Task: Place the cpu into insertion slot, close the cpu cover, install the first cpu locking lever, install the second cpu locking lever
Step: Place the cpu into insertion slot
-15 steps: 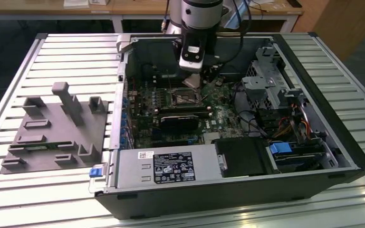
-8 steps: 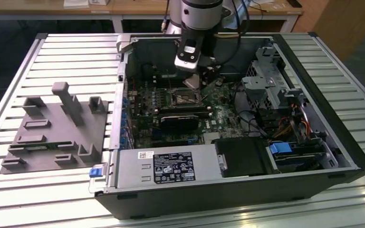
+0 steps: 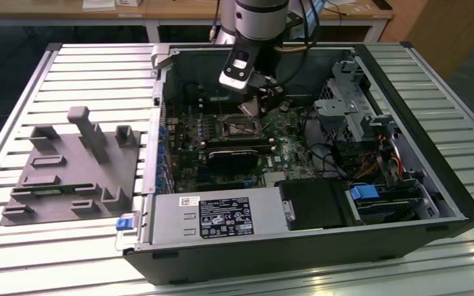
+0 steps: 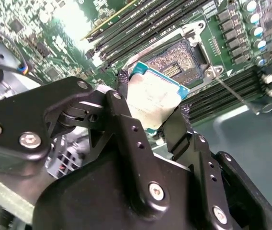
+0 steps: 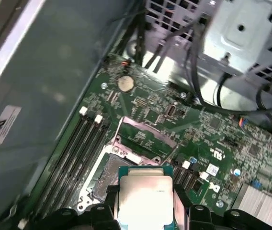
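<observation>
The gripper (image 4: 150,108) is closed on the cpu (image 4: 157,91), with one black finger (image 4: 121,103) pressing each of two facing sides. The cpu is a small flat square. Its top is pale, shiny and silvery-tan, and a thin blue-green edge shows around it in both wrist views. It is held tilted, close over one edge of the open socket (image 4: 176,64), and it is not lying flat in the socket. The socket is a dark square pit full of tiny gold dots. The cpu cover (image 5: 148,128), a thin silvery frame, stands tipped up at the same edge of the socket as the cpu. Long dark memory slots (image 5: 78,143) run beside the socket on the green motherboard (image 5: 208,124). In the exterior view the arm reaches down in the upper middle of the frame, into the open computer case (image 3: 459,203). A grey parts tray (image 3: 64,166) lies on the slatted table (image 3: 81,61) at the exterior view's left.
</observation>
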Action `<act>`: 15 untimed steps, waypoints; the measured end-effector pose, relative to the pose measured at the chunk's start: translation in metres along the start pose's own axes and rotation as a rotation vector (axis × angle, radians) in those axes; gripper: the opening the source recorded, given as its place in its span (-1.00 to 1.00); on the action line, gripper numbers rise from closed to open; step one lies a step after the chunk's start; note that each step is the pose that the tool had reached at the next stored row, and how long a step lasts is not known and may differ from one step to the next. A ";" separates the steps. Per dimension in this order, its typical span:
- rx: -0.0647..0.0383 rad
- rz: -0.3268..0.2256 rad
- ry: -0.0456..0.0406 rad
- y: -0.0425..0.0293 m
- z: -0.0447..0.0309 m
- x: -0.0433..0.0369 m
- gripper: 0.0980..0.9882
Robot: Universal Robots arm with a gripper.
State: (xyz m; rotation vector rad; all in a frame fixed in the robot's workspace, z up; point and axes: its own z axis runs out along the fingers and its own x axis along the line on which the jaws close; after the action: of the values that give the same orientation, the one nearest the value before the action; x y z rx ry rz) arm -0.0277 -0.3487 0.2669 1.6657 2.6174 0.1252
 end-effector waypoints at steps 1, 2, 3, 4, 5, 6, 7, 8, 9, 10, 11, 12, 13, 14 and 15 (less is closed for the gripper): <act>0.000 0.018 -0.0016 0.0000 0.0004 0.0000 -0.01; 0.000 0.036 -0.0032 -0.0001 0.0007 0.0000 -0.01; -0.001 0.055 -0.0049 -0.0001 0.0011 0.0000 -0.01; -0.001 0.073 -0.0064 -0.0001 0.0015 0.0000 -0.01; -0.001 0.091 -0.0080 -0.0002 0.0019 0.0000 -0.01; -0.001 0.109 -0.0095 -0.0002 0.0023 0.0000 -0.01; -0.002 0.127 -0.0111 -0.0002 0.0027 0.0000 -0.01; -0.002 0.145 -0.0127 -0.0003 0.0032 0.0000 -0.01; -0.002 0.162 -0.0143 -0.0003 0.0036 -0.0001 -0.01; -0.002 0.180 -0.0159 -0.0003 0.0040 0.0000 -0.01; -0.002 0.200 -0.0175 -0.0004 0.0045 -0.0001 -0.01; -0.003 0.218 -0.0192 -0.0004 0.0050 -0.0001 -0.01; -0.003 0.236 -0.0207 -0.0005 0.0056 -0.0001 -0.01; -0.003 0.254 -0.0223 -0.0005 0.0061 -0.0001 -0.01; -0.003 0.272 -0.0238 -0.0006 0.0067 -0.0001 -0.01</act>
State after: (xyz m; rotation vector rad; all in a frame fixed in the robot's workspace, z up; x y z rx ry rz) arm -0.0277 -0.3487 0.2602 1.9995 2.3588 0.1160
